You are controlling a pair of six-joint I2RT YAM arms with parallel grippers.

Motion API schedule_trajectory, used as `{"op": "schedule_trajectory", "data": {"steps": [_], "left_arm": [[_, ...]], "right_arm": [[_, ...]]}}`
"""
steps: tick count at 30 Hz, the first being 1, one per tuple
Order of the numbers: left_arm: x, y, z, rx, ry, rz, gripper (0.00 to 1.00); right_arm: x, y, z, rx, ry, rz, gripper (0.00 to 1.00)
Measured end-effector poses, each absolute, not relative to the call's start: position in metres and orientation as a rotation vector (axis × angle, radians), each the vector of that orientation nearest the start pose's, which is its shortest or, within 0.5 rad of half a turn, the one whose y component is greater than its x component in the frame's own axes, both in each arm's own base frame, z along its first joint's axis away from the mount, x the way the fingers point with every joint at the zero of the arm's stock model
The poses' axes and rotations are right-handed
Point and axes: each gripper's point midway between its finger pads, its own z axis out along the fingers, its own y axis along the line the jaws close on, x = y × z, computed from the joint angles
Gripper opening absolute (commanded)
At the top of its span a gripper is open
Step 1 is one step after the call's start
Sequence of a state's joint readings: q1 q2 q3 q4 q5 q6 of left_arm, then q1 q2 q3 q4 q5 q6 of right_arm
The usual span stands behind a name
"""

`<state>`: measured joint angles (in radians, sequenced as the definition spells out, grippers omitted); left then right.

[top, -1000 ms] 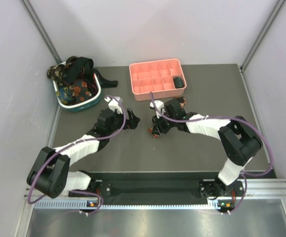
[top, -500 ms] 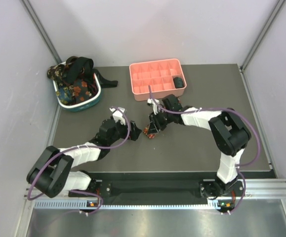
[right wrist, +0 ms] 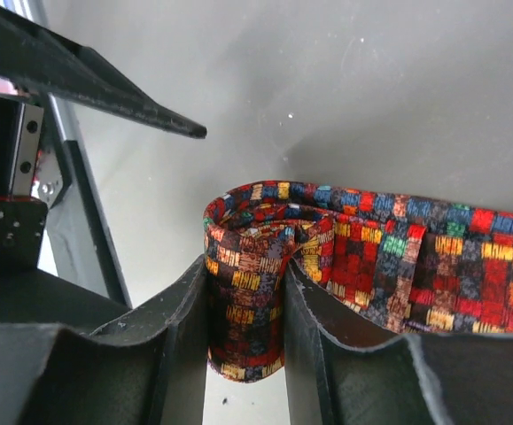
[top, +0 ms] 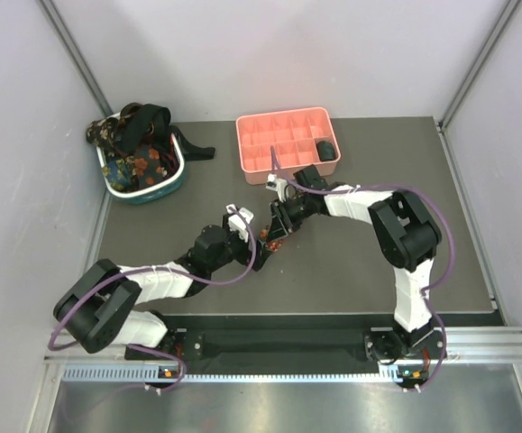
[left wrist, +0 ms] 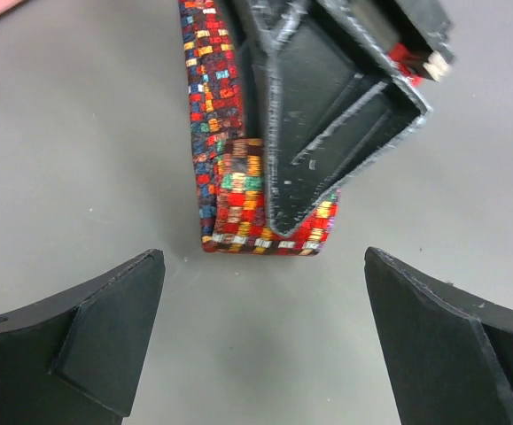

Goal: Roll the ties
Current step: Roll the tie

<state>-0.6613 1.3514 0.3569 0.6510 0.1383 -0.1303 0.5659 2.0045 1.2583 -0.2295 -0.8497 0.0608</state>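
**Desk:** How much of the plaid tie (right wrist: 389, 261) do you have?

**Me:** Not all of it. On my right wrist camera it runs off the right edge, and the right gripper (right wrist: 245, 297) covers the roll's sides. On my left wrist camera it leaves by the top edge.

**Desk:** And overhead?

**Me:** Too small to read mid-bench. I can't identify the dark lump (top: 326, 151) in the pink tray (top: 262, 144) by the far edge, or count the other ties (top: 139, 153) tangled in the basket (top: 148, 194) at the far left corner.

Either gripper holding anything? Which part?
Right gripper pinches the plaid tie at its rolled end. Left gripper is open, holding nothing.
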Motion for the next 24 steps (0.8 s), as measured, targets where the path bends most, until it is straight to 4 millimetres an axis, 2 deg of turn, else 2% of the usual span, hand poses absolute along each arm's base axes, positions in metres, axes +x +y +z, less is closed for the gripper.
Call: {"op": "schedule_trajectory", "data": {"steps": [6,15,24], "left_arm": [[0.270,-0.251,0.071,0.681,1.860,-0.625,0.99],[0.285,-0.267,0.066,0.774,1.874,-0.579,0.95],[0.294,-0.277,0.048,0.838,1.929,-0.550,0.94]], "right_arm": [[0.287,0.341,0.050,-0.964,2.369,1.364,0.25],[0.289,0.340,0.049,-0.942,2.378,1.394,0.25],[0.291,0.339,0.048,-0.932,2.389,1.386,0.25]]}}
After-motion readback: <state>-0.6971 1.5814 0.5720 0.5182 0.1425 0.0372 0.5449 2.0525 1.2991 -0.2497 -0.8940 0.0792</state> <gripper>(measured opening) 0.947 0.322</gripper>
